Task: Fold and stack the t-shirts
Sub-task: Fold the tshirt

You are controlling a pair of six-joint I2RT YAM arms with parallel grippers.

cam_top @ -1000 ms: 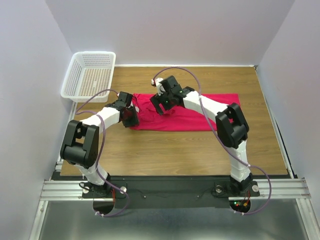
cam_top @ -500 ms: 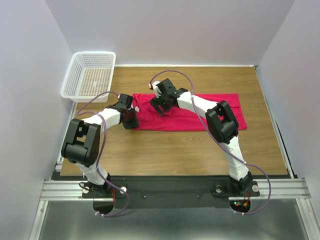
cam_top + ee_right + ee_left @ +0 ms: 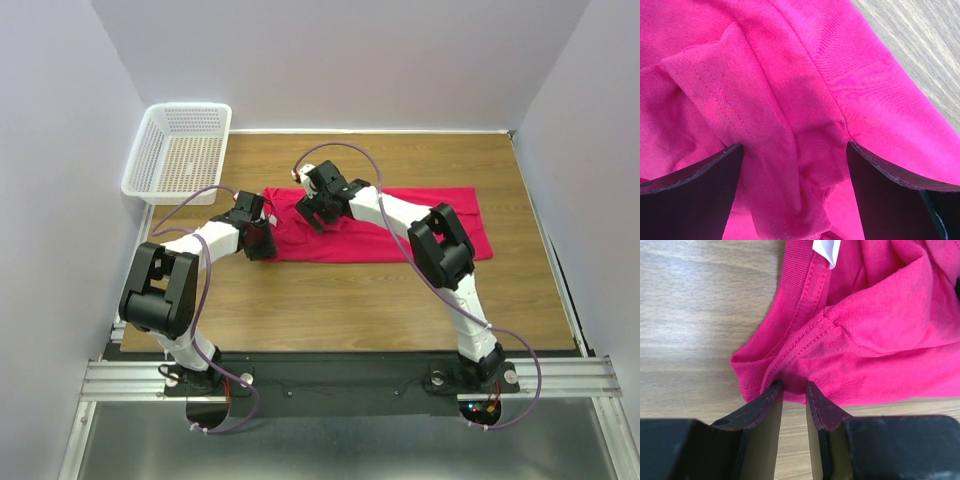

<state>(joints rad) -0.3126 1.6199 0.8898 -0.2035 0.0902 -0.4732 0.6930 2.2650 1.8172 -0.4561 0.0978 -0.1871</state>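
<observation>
Left gripper [image 3: 792, 386]: we see the fingers close together with only a narrow gap. The tips nip a bunched bit of the t-shirt [image 3: 880, 335] edge, and the cloth puckers outward from them. The ribbed collar [image 3: 796, 295] runs up and away ahead of the left finger. The white neck label [image 3: 825, 249] is far ahead of the tips, slightly right. A stitched hem [image 3: 810, 337] lies just ahead of the right finger. The bare wood table [image 3: 690, 315] shows to the left of the fingers and beneath them.

Right gripper [image 3: 794, 145]: fingers wide apart, clamped on nothing. The shirt fills the space between them and ahead. We can't tell whether the tips touch the cloth or sit just above it. A double-stitched edge [image 3: 710, 95] runs diagonally from ahead-left into the gap. A seam [image 3: 815, 70] comes down to just inside the right finger. Wood shows only ahead-right of that finger.

From above: the shirt lies spread on the table, long side across. It is rumpled at the end where both grippers are and smoother away from them. The left fingers are at that end's near corner. The right fingers are on the cloth just beyond, near the left ones but apart. The white mesh basket [image 3: 180, 150] is at the far left, well apart from both sets of fingers.
</observation>
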